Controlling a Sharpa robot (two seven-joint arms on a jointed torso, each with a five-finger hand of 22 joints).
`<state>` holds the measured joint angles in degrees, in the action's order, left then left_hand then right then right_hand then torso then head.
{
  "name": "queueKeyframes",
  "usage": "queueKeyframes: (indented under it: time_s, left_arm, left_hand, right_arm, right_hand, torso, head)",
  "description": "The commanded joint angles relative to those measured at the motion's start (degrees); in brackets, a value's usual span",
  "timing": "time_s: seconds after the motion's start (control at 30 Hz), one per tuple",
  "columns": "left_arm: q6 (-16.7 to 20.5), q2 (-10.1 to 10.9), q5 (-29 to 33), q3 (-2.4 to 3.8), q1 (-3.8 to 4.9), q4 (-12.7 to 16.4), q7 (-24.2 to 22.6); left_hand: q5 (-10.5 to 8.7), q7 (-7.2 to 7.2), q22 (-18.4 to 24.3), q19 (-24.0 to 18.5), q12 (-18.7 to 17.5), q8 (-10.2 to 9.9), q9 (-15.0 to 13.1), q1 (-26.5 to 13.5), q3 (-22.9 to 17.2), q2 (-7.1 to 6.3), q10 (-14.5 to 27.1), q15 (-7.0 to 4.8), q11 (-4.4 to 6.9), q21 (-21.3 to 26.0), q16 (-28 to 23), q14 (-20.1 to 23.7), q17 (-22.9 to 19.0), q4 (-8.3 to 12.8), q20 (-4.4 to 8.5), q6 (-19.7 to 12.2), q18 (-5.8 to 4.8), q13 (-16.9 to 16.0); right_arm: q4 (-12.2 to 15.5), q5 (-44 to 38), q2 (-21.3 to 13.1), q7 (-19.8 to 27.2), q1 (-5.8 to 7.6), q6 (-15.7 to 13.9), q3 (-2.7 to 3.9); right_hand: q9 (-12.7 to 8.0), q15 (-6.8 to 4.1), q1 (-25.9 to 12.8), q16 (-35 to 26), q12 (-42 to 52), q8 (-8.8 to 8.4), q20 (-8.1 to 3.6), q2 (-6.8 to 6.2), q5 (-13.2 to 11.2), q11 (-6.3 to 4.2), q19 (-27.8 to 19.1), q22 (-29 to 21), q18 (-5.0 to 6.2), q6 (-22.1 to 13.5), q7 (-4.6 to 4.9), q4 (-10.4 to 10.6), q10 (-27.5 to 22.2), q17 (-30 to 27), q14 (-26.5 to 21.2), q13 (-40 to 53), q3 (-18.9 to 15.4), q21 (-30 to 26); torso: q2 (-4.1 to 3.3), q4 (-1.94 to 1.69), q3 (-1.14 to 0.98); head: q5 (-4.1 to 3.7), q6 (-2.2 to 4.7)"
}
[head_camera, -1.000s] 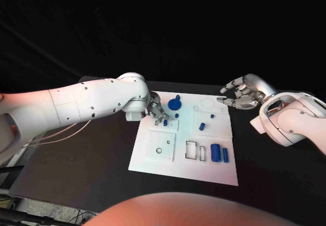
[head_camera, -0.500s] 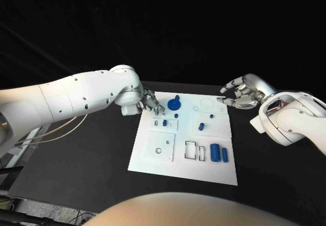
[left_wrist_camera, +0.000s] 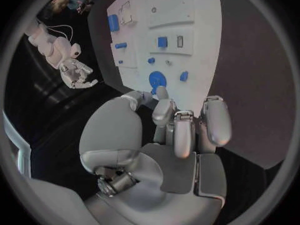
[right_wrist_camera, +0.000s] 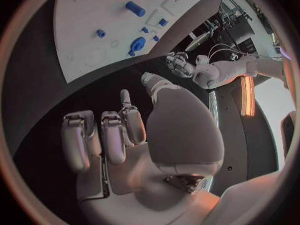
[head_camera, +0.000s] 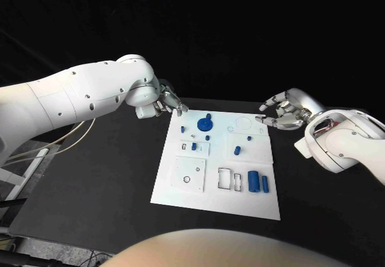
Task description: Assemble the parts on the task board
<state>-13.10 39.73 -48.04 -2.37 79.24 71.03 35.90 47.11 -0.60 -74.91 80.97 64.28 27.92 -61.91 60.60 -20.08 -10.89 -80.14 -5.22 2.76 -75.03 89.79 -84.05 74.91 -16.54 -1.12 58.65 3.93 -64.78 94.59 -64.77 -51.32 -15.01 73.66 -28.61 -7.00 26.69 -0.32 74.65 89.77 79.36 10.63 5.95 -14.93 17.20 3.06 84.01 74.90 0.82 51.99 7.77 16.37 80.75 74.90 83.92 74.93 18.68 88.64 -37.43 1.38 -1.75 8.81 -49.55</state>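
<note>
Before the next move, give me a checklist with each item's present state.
1. Left hand empty: ok, the left wrist view shows nothing between its fingers.
2. Right hand empty: ok, fingers curled apart, nothing held.
3. Both hands off the task board: ok, the left hand is off its far left corner, the right off its far right corner.
4. Round blue part reachable: ok, it sits uncovered near the board's far edge.
5. Two upright blue parts in place: ok, side by side at the board's right side.
6. Small blue part fully seated in its slot: cannot tell, too small.
</note>
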Motion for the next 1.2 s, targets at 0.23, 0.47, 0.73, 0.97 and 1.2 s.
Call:
queueKeyframes:
  time_s: [0.23, 0.47, 0.73, 0.97, 1.2]
  left_arm:
    - [-5.25, -3.25, -6.92, -0.78, 0.51, -4.82, -0.4]
    - [-8.17, -5.59, -7.82, -1.8, 0.37, -8.99, 0.08]
    - [-5.93, -6.95, -5.9, -2.47, 0.04, -11.44, -0.93]
    - [-8.02, -7.42, -4.97, -2.79, -0.23, -11.98, -1.32]
    - [-8.91, -8.1, -4.29, -3.1, -1.12, -12.87, -1.42]
  left_hand:
    - [-4.75, -0.47, -7.29, -0.89, -0.49, 0.19, -0.01, -1.86, 0.77, -0.85, 1.28, 0.09, -0.28, 0.85, 0.21, -5.95, 15.09, -0.24, -0.24, -1.31, -0.12, 0.43]
    - [-26.02, -1.56, -7.1, -1.86, -2.75, -0.81, 1.08, -5.98, 4.56, -0.48, 3.86, 0.93, -1.23, 2.56, 0.21, -5.95, 15.09, -0.29, -1.01, -3.77, 0.18, 3.0]
    - [-26.81, -5.33, -2.73, -9.63, -19.0, -6.49, 6.46, -3.5, 9.04, 1.57, 18.13, 3.73, -4.44, 14.66, -2.39, -3.73, 11.44, -0.3, -3.32, -12.53, 2.32, 18.86]
    - [-24.12, -5.03, -3.14, -9.05, -18.52, -6.02, 8.32, -2.11, 9.67, 2.27, 17.9, 3.73, -4.32, 14.49, -1.5, -4.42, 12.55, -0.26, -3.75, -10.4, 2.4, 19.96]
    - [-21.19, -4.93, -3.44, -8.78, -18.21, -5.91, 9.32, -1.43, 9.59, 2.41, 18.01, 3.66, -4.22, 14.45, -1.31, -4.54, 12.74, -0.26, -3.72, -9.96, 2.38, 20.54]
  right_arm:
    - [-0.05, -0.28, 0.19, 0.06, -0.04, 0.65, 0.0]
    - [-0.11, -0.28, 0.32, 0.09, -0.12, 0.61, 0.0]
    - [-0.11, -0.24, 0.35, 0.12, -0.18, 0.59, 0.0]
    - [-0.12, -0.23, 0.38, 0.09, -0.2, 0.61, 0.0]
    - [-0.17, -0.23, 0.47, 0.07, -0.28, 0.65, 0.0]
  right_hand:
    - [0.06, -0.3, -0.51, 0.14, -0.36, 0.26, -0.31, 0.11, 0.33, 0.18, 5.04, 14.52, -0.39, -0.42, 0.04, -0.05, -0.39, 14.87, 6.02, 3.7, 0.35, -0.28]
    - [0.06, -0.3, -0.51, 0.14, -0.36, 0.26, -0.31, 0.11, 0.33, 0.18, 5.04, 14.52, -0.39, -0.42, 0.04, -0.05, -0.39, 14.87, 6.02, 3.7, 0.35, -0.28]
    - [0.11, -0.3, -0.67, 0.11, -0.45, 0.29, -0.32, 0.07, 0.47, 0.18, 4.95, 14.47, -0.36, -0.45, 0.03, -0.01, -0.46, 14.78, 6.0, 3.6, 0.35, -0.43]
    - [0.12, -0.3, -0.68, 0.12, -0.42, 0.29, -0.32, 0.08, 0.54, 0.18, 4.91, 14.45, -0.34, -0.46, 0.03, -0.01, -0.43, 14.8, 6.0, 3.64, 0.37, -0.5]
    - [0.14, -0.3, -0.69, 0.12, -0.4, 0.31, -0.32, 0.09, 0.76, 0.17, 4.95, 14.47, -0.35, -0.49, 0.03, -0.03, -0.42, 14.81, 6.01, 3.65, 0.43, -0.44]
  torso:
    - [-0.13, 0.06, -0.06]
    - [-0.06, 0.08, -0.1]
    - [-0.02, 0.03, -0.05]
    - [0.05, -0.04, -0.06]
    - [0.0, 0.03, -0.04]
  head:
    - [0.01, 0.18]
    - [0.12, -0.01]
    - [0.04, 0.05]
    - [0.04, -0.1]
    - [0.06, -0.11]
